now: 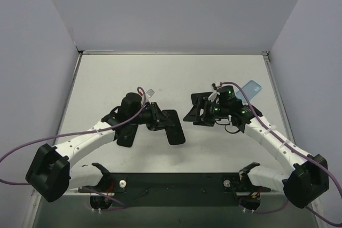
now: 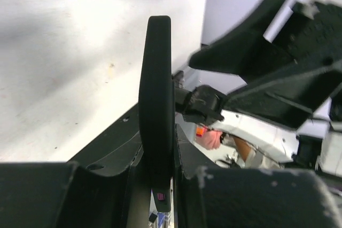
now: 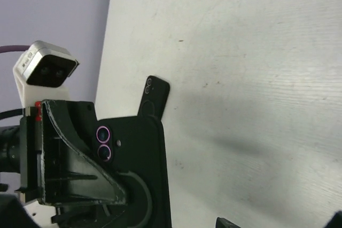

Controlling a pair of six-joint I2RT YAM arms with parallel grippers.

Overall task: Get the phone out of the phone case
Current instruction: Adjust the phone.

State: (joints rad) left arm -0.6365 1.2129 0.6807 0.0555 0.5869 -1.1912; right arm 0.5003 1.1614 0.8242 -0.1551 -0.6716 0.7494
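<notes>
Top external view: two robot arms meet over the middle of a white table (image 1: 107, 78). The left gripper (image 1: 159, 118) is clamped narrowly on one end of a black phone (image 1: 173, 127), holding it well above the table with its free end angled toward the near edge. The left wrist view shows the phone edge-on, upright between the pads. I cannot tell whether the phone case is on it, though the right wrist view shows two ringed lenses on the dark back and another dark phone lying on the table beyond it. The right gripper (image 1: 193, 109) has its jaws spread and holds nothing; it faces the phone from the right, near but apart. This looks like the regrasp before separation: the left gripper steadies and the right must find purchase. The next move likely calls for the right fingers to close on the phone and the left then to open. The left arm stretches diagonally from its base, wrist rolled; the right arm arcs inward, elbow out. A pale blue flat item (image 1: 252, 88) lies behind the right arm.
</notes>
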